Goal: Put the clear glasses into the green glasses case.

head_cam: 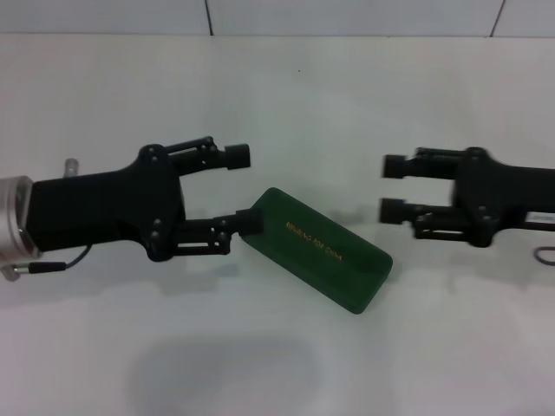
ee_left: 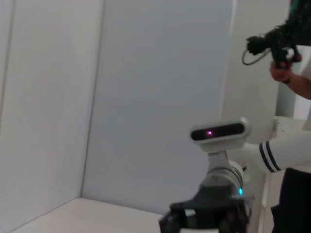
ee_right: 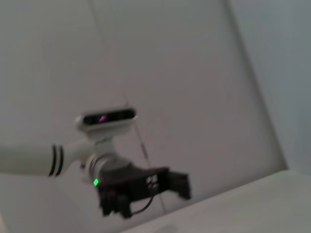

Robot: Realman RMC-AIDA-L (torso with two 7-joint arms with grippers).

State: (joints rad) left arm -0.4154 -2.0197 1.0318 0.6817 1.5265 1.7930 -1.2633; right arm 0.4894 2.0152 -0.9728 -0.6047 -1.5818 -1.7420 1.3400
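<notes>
Closed green case [head_cam: 316,249] on the white table [head_cam: 277,87], a gripper on each side.

The case lies diagonally at table centre, lid up, gold lettering showing. The left gripper [head_cam: 244,189] at 9 o'clock has its jaws spread, the lower fingertip [head_cam: 250,222] well above the case's near end. The right gripper [head_cam: 395,187] at 3 o'clock hangs apart, jaws spread.

Just a plain white table [head_cam: 277,87], with a tiled wall [head_cam: 347,16] running along its far edge.
</notes>
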